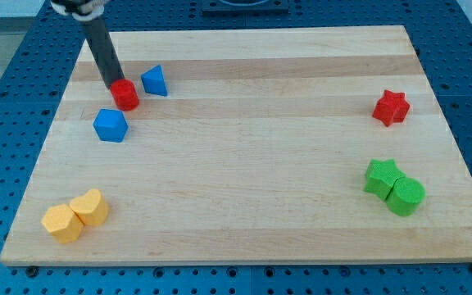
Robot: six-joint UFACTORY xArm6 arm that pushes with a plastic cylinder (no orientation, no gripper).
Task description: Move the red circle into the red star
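Touching the red circle on its left side, my tip grasps nothing; it is a bare rod. I read no writing anywhere. 2 blue blocks flank the circle; the red star sits far right.

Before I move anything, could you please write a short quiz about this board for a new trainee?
1. True or false: my tip is at the upper-left side of the red circle.
2. Which block stands nearest the red star? A) yellow B) green star C) blue triangle
3. Fill in: the red star is toward the view's ____ from the red circle.

Key: 1 true; 2 B; 3 right
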